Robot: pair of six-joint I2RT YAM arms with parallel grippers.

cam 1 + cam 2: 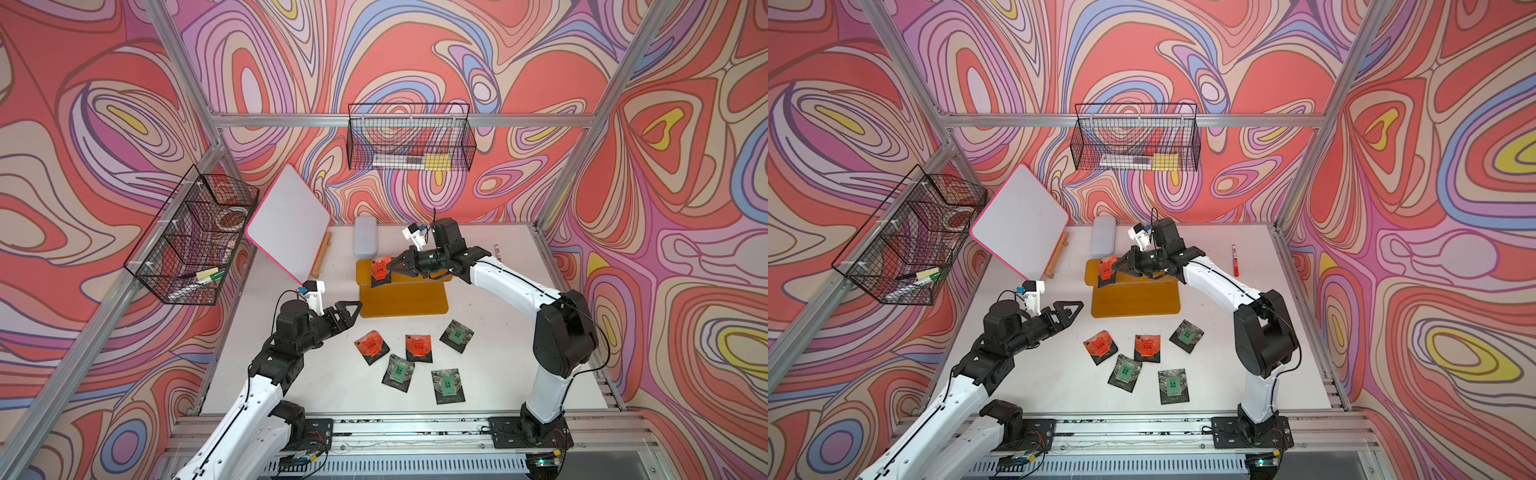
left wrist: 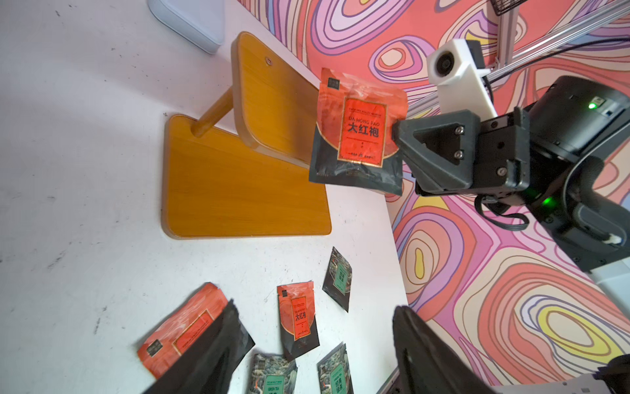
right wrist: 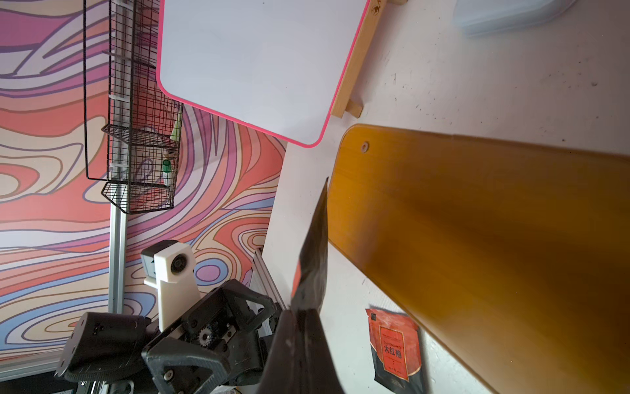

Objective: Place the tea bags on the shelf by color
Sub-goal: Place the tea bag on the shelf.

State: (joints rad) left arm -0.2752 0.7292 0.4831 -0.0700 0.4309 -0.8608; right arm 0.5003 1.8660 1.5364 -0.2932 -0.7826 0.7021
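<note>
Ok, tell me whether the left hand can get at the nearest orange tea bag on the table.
Probably yes: the left hand is open and empty, close beside the orange tea bag, which lies uncovered with nothing between them.

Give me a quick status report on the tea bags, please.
Right claw shut on an orange-red tea bag at the upper tier of the shelf. Left claw open, empty. Five tea bags loose on the table. Shelf unobstructed.

A white pink-edged board (image 1: 289, 224) leans at the desk's (image 1: 498, 353) back-left corner, with a pale box (image 1: 365, 237) by the back edge. A red marker (image 1: 1234, 261) lies near the right edge. Wire baskets hang on the back wall (image 1: 409, 137) and the left wall (image 1: 191, 237).
</note>
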